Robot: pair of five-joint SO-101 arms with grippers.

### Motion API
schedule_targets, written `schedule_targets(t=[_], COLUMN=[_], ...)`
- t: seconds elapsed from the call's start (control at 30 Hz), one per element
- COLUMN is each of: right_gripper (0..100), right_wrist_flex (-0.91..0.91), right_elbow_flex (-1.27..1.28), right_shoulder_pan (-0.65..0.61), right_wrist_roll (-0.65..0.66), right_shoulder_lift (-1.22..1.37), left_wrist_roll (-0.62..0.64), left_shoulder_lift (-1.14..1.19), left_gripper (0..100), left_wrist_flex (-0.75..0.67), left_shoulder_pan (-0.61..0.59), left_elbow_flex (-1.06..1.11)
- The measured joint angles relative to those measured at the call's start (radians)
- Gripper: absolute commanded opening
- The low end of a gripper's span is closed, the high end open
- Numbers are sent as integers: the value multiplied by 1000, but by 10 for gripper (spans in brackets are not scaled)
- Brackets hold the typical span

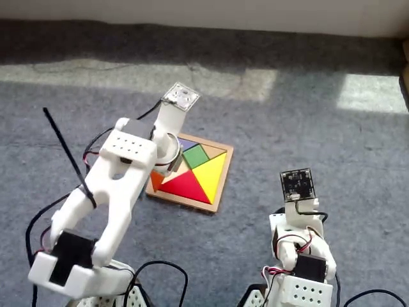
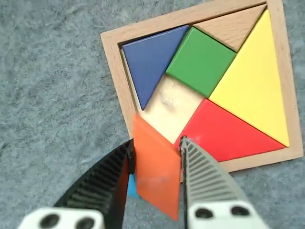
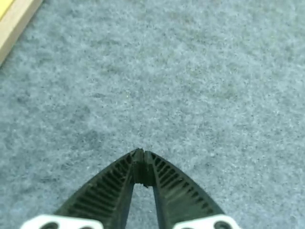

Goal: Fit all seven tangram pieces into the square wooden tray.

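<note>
The square wooden tray (image 2: 110, 52) (image 1: 220, 187) lies on the grey carpet. In it sit a dark blue triangle (image 2: 151, 59), a green square (image 2: 200, 59), a large yellow triangle (image 2: 257, 86) (image 1: 214, 173) and a red triangle (image 2: 224, 133) (image 1: 188, 185). Bare wood shows in the middle (image 2: 169, 107) and a plain wood-coloured triangle sits at one corner (image 2: 228, 28). My left gripper (image 2: 156, 148) is shut on an orange parallelogram piece (image 2: 157, 171), held tilted over the tray's edge. A light blue bit (image 2: 132, 188) peeks out below it. My right gripper (image 3: 141, 164) is shut and empty above the carpet, to the right of the tray.
Grey carpet (image 1: 307, 128) surrounds the tray. The left arm (image 1: 115, 192) hangs over the tray's left part in the high view. A corner of the tray (image 3: 12, 21) appears at the edge of the right wrist view. Cables (image 1: 153, 272) lie near the arm bases.
</note>
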Motion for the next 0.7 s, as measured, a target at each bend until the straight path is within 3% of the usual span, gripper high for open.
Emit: schedule_targets(t=[0.43,0.7], right_gripper=[5,5], right_wrist_flex=[0,0], right_elbow_flex=[0,0], right_shoulder_pan=[0,0], right_wrist_roll=[0,0], right_shoulder_lift=[0,0], left_wrist_roll=[-78,-146], left_shoulder_lift=[101,101], left_gripper=[41,109], left_wrist_flex=[0,0], left_shoulder_pan=[66,63], left_elbow_flex=[-52,-57])
